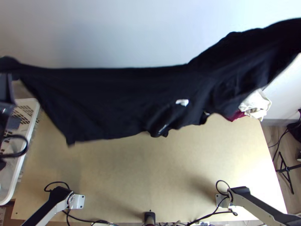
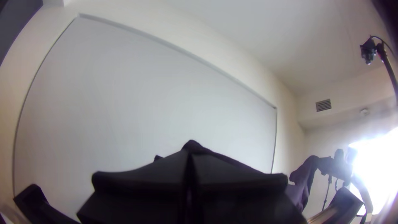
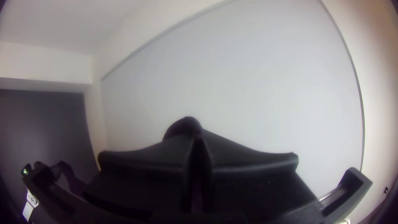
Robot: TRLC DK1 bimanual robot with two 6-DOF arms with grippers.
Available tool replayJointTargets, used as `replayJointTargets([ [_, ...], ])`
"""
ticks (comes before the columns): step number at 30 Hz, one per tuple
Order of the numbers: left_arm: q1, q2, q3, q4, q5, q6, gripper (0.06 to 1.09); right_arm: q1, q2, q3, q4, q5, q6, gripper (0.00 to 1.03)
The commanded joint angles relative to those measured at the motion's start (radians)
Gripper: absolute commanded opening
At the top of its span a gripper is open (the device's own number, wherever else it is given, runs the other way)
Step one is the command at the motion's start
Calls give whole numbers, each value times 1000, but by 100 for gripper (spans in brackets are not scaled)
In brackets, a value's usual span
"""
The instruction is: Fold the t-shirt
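The plain black fabric t-shirt hangs raised and stretched between the two grippers, screening the desk's far edge from the top view, its lower edge uneven. The left gripper, at the top view's left edge, has its wide flat fingers pressed together on one end, with a dark fold poking up past the tips. The right gripper pinches the other end the same way, its fingers meeting with a bit of cloth bulging beyond them. One small white patch and a fainter pale mark sit on the shirt. Bunched white cloth and dark red cloth lie near the desk's far right corner.
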Motion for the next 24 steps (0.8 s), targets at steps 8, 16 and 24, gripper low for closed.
replayJointTargets([
  [8,63,-138,97,-104,-3,9,10,30,-102,227,-117,-18,-37,3],
  [16,113,-204,145,-136,-2,9,10,21,-121,319,-117,-12,-32,3],
  [24,156,-215,214,-176,3,-1,10,-4,-139,345,-104,-12,-34,3],
])
